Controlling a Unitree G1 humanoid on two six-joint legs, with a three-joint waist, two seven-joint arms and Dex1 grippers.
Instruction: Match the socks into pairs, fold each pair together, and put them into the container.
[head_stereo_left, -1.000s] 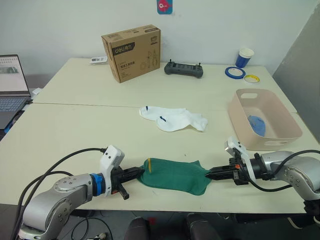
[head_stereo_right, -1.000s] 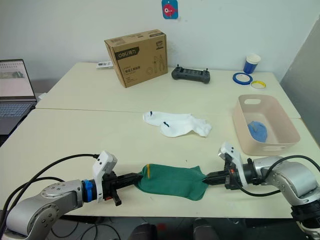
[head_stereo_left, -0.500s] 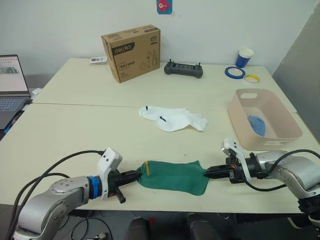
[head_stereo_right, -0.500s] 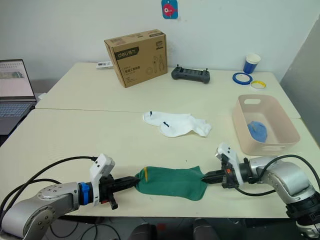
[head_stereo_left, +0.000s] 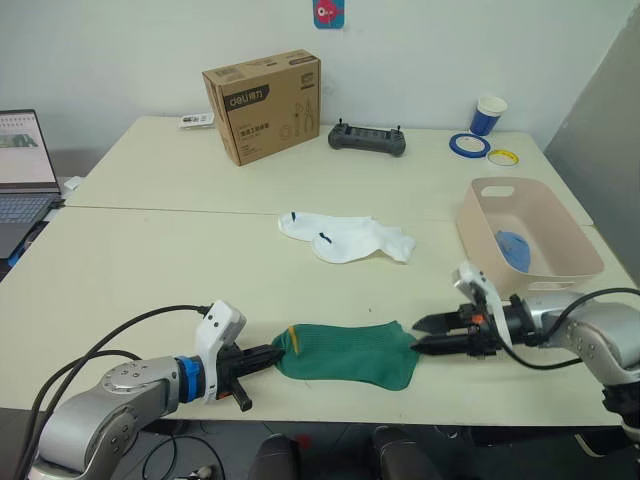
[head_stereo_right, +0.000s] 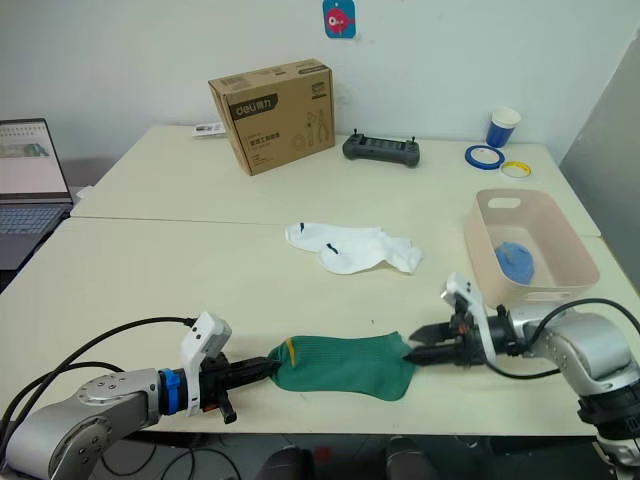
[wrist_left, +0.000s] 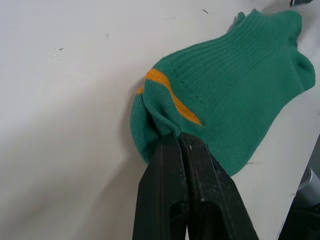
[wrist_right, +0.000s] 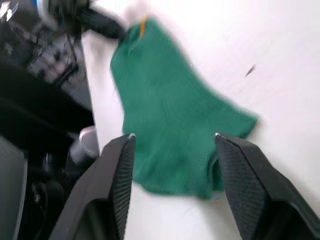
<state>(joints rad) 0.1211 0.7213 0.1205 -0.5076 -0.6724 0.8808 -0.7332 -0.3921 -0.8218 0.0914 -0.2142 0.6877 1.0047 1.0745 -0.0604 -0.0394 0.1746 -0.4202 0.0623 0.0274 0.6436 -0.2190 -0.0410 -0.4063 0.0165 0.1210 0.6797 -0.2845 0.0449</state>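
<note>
Here, in the head views, the dark green sock pair (head_stereo_left: 345, 352) lies flat near the front edge of the table (head_stereo_left: 150, 270), stretched between both arms. The left gripper (head_stereo_left: 272, 354) is clamped on the cuff end, where the yellow mark shows, and the right gripper (head_stereo_left: 418, 334) stands at the toe end with its fingers spread and nothing between them. Further back lie the white socks (head_stereo_left: 345, 238), unpaired, and the pink-beige tub (head_stereo_left: 575, 268) on the right holds a light blue bundle (head_stereo_left: 515, 247).

In the left wrist view, the two black fingers (wrist_left: 170, 195) are pressed together on a pinch of green fabric just below the yellow stripe (wrist_left: 172, 97); the hold looks shallow, on a small fold only.

In the right wrist view, the right fingers (wrist_right: 120, 170) stand wide apart on either side of the toe edge, not touching it.

Judging from this, the fold is the step in hand. To do it well, the left gripper should carry the cuff over toward the toe low and slowly, so the thin pinch does not slip and both layers travel together; the right gripper is best kept near the toe to pin it if the fabric drags
</note>
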